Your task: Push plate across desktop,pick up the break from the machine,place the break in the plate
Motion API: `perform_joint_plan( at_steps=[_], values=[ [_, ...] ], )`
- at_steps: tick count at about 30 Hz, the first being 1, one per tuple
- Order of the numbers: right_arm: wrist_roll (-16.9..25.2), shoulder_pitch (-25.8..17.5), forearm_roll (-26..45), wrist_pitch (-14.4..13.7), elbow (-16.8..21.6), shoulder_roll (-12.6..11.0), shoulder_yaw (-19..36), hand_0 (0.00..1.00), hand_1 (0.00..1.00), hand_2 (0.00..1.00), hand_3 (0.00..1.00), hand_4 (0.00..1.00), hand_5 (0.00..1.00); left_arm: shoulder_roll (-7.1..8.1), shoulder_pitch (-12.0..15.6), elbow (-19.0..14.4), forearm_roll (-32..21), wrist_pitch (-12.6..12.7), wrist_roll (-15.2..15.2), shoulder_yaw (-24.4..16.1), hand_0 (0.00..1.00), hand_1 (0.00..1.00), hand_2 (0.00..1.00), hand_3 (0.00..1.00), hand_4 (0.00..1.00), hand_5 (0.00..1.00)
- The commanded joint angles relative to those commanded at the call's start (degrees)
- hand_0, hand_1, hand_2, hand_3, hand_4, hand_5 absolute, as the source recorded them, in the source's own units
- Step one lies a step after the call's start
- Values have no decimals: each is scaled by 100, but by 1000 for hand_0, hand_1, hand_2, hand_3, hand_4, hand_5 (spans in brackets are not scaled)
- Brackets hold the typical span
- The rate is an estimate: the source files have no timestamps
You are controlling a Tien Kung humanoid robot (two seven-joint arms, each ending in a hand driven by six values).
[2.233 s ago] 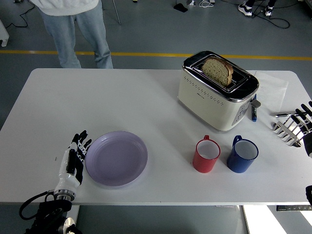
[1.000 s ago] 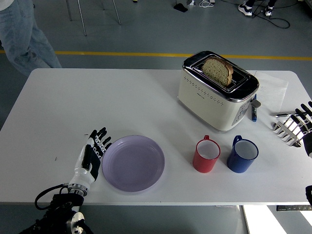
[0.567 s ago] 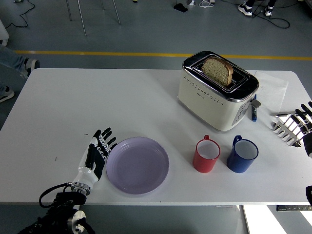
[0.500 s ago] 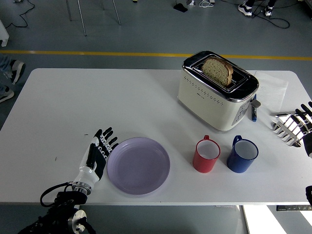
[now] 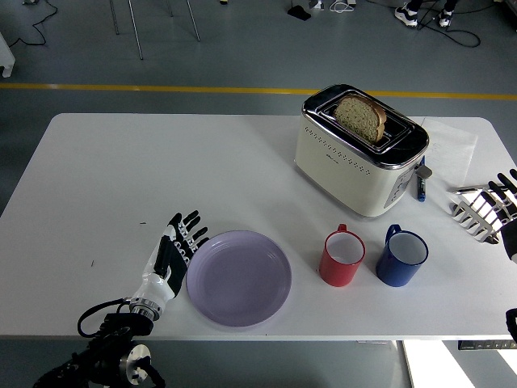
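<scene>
A lilac plate (image 5: 239, 277) lies near the table's front edge, left of centre. My left hand (image 5: 175, 250) is on edge with fingers straight against the plate's left rim, holding nothing. A slice of brown bread (image 5: 361, 117) stands upright in the slot of a cream and chrome toaster (image 5: 355, 155) at the back right. My right hand (image 5: 509, 208) shows only partly at the right edge, its fingers spread near a metal rack.
A red mug (image 5: 343, 256) and a blue mug (image 5: 401, 255) stand in front of the toaster, just right of the plate. A metal rack (image 5: 477, 212) stands at the right edge. A blue pen (image 5: 421, 183) lies beside the toaster.
My left hand has pushed the plate steadily rightward along the front of the table, toward the red mug. The person at the far side has walked off to the left, out of view.
</scene>
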Motion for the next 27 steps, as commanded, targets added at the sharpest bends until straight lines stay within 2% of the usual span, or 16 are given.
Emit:
perform_joint_plan(
  at_steps=[18,27],
  values=[
    [2,2,2,-2,2,9,0,734,680,672,634,512,589,-10,-226,121,-120,-109,66,377,821,864,943,877,606,998],
    [3,7,3,-1,0,11,-2,736,680,672,632,512,588,-16,-278,129,-119,-99,60,442,820,863,942,878,607,998]
  ],
)
